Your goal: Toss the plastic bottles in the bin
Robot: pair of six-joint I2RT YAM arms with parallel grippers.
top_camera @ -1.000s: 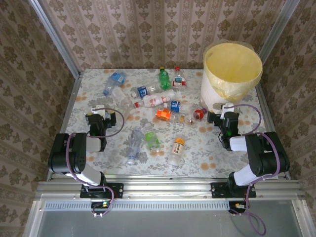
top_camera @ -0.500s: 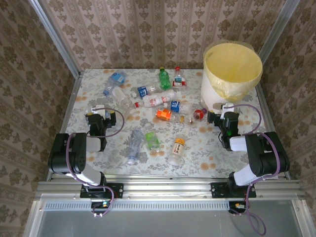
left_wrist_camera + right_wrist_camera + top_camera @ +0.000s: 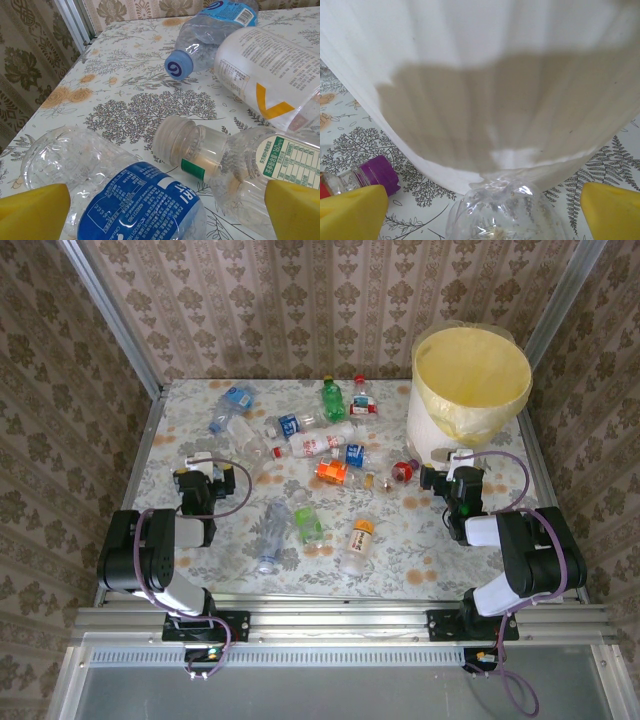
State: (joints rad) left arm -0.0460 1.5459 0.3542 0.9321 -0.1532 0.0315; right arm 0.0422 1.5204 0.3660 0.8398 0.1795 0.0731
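Note:
Plastic bottles lie scattered over the flowered table [image 3: 400,550], among them a green one [image 3: 332,400], a red-labelled one [image 3: 318,443] and an orange one [image 3: 333,472]. The bin [image 3: 470,380], a white bucket with a yellow liner, stands at the back right. My left gripper [image 3: 198,470] is open low over the table's left side. A blue-labelled bottle [image 3: 145,205] and a white-capped clear bottle [image 3: 200,145] lie between its yellow fingertips [image 3: 32,210]. My right gripper [image 3: 448,465] is open at the foot of the bin wall [image 3: 485,75], with a clear bottle [image 3: 507,212] lying between its fingers, not pinched.
A purple-capped bottle [image 3: 375,172] lies left of the right gripper. A blue-capped bottle [image 3: 200,47] and a large white-labelled bottle [image 3: 270,75] lie ahead of the left gripper. Patterned walls and metal rails [image 3: 110,320] close in the table on three sides.

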